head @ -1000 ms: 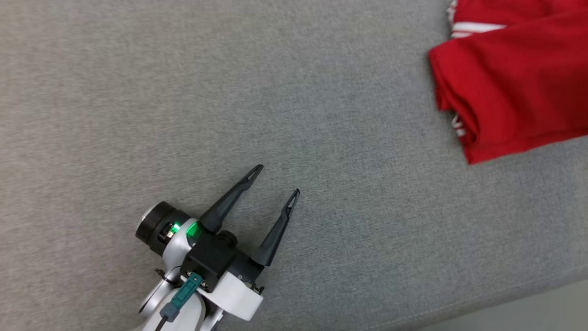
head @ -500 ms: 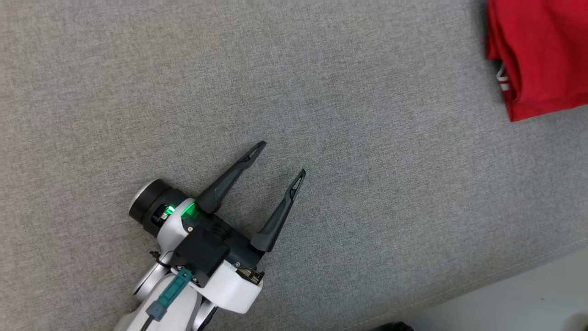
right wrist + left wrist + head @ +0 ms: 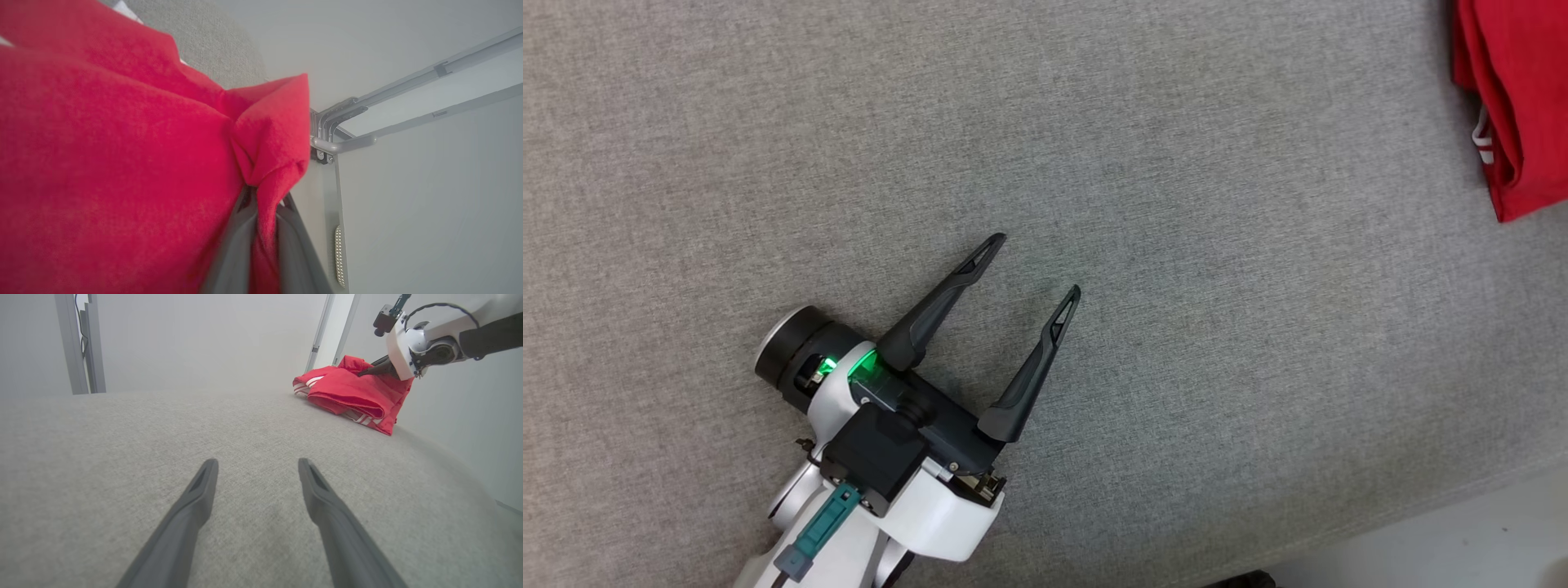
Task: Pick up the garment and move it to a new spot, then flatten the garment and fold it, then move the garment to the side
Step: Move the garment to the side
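The garment (image 3: pixel 1521 98) is red with white stripes, folded, lying at the far right edge of the grey surface in the head view. In the left wrist view the garment (image 3: pixel 351 392) lies far ahead to the right, with the right arm (image 3: pixel 412 343) over its far side. My right gripper (image 3: pixel 263 204) is shut on a bunched fold of the red garment (image 3: pixel 122 163). My left gripper (image 3: pixel 1037 265) is open over bare grey surface, far left of the garment, nothing between its fingers (image 3: pixel 196 506).
The grey fabric surface (image 3: pixel 1094 122) runs across the head view; its front edge (image 3: pixel 1421 523) slants along the lower right, with pale floor beyond. Metal frame posts (image 3: pixel 81 343) stand behind the surface, and a rail bracket (image 3: pixel 339 139) is near the right gripper.
The garment has slid rightward toward the frame edge across the head frames, showing less of itself. The left gripper stays open, shifted slightly up and right in the picture.
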You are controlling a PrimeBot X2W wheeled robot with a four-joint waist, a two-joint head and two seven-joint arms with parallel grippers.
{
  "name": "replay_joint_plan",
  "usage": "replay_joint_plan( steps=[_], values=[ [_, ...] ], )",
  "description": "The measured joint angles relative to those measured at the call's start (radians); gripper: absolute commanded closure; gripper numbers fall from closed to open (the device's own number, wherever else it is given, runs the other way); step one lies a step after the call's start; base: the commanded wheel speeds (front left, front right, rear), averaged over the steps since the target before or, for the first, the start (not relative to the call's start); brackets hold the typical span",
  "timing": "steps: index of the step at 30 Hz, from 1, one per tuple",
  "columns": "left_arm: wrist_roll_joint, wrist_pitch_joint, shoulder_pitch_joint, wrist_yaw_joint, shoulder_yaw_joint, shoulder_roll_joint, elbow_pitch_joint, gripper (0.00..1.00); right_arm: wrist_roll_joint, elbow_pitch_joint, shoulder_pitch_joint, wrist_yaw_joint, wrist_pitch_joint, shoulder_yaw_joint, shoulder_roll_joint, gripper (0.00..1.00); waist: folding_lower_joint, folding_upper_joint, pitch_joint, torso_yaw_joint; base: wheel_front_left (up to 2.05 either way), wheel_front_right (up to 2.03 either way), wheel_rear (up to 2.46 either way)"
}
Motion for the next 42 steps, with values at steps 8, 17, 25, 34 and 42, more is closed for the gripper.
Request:
replay_joint_plan(
  steps=[8, 17, 25, 34, 42],
  values=[
    [0.0, 0.0, -0.002, -0.002, 0.0, -0.007, 0.001, 0.0, -0.009, 0.062, -0.004, 0.0, -0.031, 0.022, 0.033, 0.92, 0.0, 0.0, 0.001, 0.009, 0.0, 0.0, 0.0],
    [-0.007, 0.0, -0.002, -0.005, 0.011, -0.015, 0.027, 0.0, 0.055, 0.062, -0.008, 0.0, -0.034, 0.037, 0.048, 0.0, 0.0, 0.0, -0.02, 0.012, 0.0, 0.0, 0.0],
    [-0.021, 0.006, 0.007, -0.002, 0.024, -0.02, 0.077, 0.0, 0.087, 0.019, -0.047, 0.0, -0.056, 0.064, 0.032, 0.0, 0.0, 0.0, -0.086, 0.026, 0.0, 0.0, 0.0],
    [-0.053, 0.016, 0.055, 0.004, 0.059, -0.045, 0.102, 0.0, 0.295, -0.213, 0.027, 0.0, -0.153, 0.023, 0.087, 0.0, 0.0, -0.0001, -0.222, 0.058, 0.0, 0.0, 0.0],
    [-0.083, 0.016, 0.121, 0.009, 0.184, -0.074, 0.06, 0.0, 0.395, -0.488, 0.251, 0.0, -0.203, -0.045, 0.074, 0.0, 0.0, -0.0001, -0.349, 0.104, 0.0, 0.0, 0.0]
  ],
)
